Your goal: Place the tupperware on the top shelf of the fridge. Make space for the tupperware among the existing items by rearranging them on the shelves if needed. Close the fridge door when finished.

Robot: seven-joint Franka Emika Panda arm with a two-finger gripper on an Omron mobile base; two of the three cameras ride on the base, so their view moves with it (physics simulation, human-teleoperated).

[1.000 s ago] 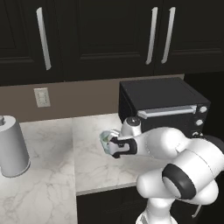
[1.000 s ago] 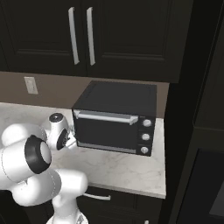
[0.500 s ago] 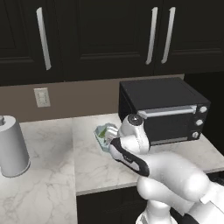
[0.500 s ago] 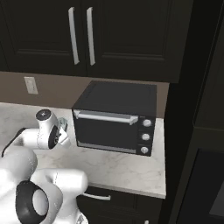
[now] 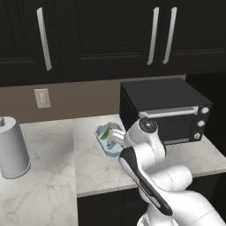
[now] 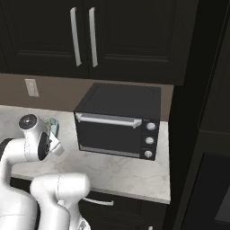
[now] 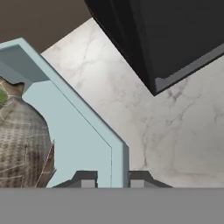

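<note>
A black countertop toaster oven with a silver bar handle and three knobs (image 6: 117, 125) is seen at centre frame on a white marbled counter (image 6: 134, 173). At the left, a sliver of a pale-blue translucent tub (image 6: 53, 126) is glimpsed behind the white arm. Dark upper cabinets with two silver vertical handles (image 6: 83, 36) are seen above.

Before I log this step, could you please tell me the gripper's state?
Gripper: closed on the wall of the tupperware.
</note>
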